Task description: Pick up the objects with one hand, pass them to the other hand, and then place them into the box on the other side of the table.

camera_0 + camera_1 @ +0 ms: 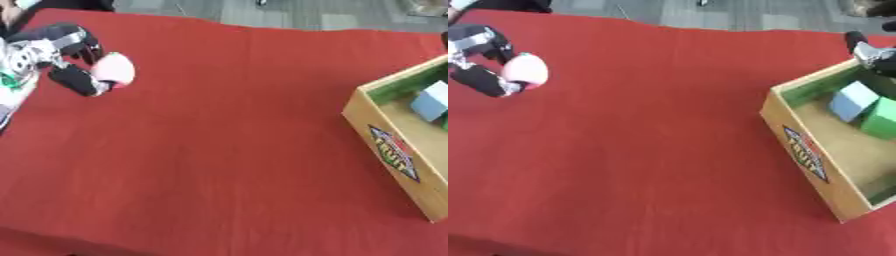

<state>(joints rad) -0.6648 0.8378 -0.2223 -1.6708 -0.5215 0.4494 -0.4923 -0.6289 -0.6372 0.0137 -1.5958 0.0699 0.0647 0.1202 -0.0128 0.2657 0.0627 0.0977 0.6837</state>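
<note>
In the left eye view, the left hand (pixel 66 60) sits at the upper left above the red counter (pixel 219 150), its fingers (pixel 79 82) curled around a pale pink rounded object (pixel 115 69). The wooden box (pixel 385 150) stands at the right edge with a light blue block (pixel 430 102) inside.

In the right eye view, the box also holds a green block (pixel 880 118) touching the blue one. The right hand (pixel 866 50) shows just beyond the box's far corner; I cannot tell how its fingers are set.
</note>
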